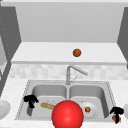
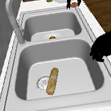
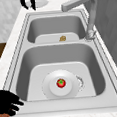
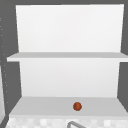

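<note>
Brown round ball (image 1: pixel 116 119) under curled right hand (image 1: pixel 116 111).

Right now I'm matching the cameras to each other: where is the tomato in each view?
Front view: tomato on the plate, low, right of centre.
Left side view: upper middle.
Right side view: centre.
Upper view: aimed higher, at the shelves.
Shared landmark: the faucet.

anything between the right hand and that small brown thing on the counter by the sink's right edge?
Nothing visible. The right hand sits directly over the small brown object on the counter right of the sink, fingers pointing down around it. Whether they touch it cannot be told.
</note>
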Tool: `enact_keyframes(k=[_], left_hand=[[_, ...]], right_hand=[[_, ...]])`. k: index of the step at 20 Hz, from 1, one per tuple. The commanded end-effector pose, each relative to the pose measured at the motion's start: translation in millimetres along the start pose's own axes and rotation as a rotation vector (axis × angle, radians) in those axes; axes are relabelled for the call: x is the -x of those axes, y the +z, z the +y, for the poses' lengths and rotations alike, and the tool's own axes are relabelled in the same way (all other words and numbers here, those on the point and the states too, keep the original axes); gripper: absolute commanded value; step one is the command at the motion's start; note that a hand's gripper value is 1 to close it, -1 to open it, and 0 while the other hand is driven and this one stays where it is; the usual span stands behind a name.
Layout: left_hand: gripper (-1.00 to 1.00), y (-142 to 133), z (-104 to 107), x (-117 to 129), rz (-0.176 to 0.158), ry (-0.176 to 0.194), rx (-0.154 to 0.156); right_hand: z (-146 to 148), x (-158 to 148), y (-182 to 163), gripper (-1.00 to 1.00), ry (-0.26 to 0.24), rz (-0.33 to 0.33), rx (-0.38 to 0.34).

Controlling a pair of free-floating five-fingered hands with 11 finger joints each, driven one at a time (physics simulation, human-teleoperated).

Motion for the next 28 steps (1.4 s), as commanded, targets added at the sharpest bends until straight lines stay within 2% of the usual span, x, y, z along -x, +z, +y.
enact_keyframes(k=[1,4,8,12,15,21,28], left_hand=[[0.00,0.0,0.0,0.0,0.000,0.000,0.000],[0.00,0.0,0.0,0.0,0.000,0.000,0.000],[0.00,0.0,0.0,0.0,0.000,0.000,0.000],[0.00,0.0,0.0,0.0,0.000,0.000,0.000],[0.00,0.0,0.0,0.0,0.000,0.000,0.000],[0.00,0.0,0.0,0.0,0.000,0.000,0.000],[0.00,0.0,0.0,0.0,0.000,0.000,0.000]], right_hand=[[16.0,8.6,3.8,1.00,0.011,-0.016,0.035],[16.7,17.9,15.4,1.00,-0.004,-0.033,0.083],[20.4,26.7,25.5,1.00,-0.046,-0.052,0.185],[16.6,29.9,27.9,1.00,-0.070,-0.053,0.228],[6.1,35.6,34.1,1.00,-0.086,-0.042,0.226],[-20.8,42.3,52.0,1.00,-0.080,-0.024,0.190],[-46.1,66.0,59.7,1.00,-0.085,-0.035,0.174]])
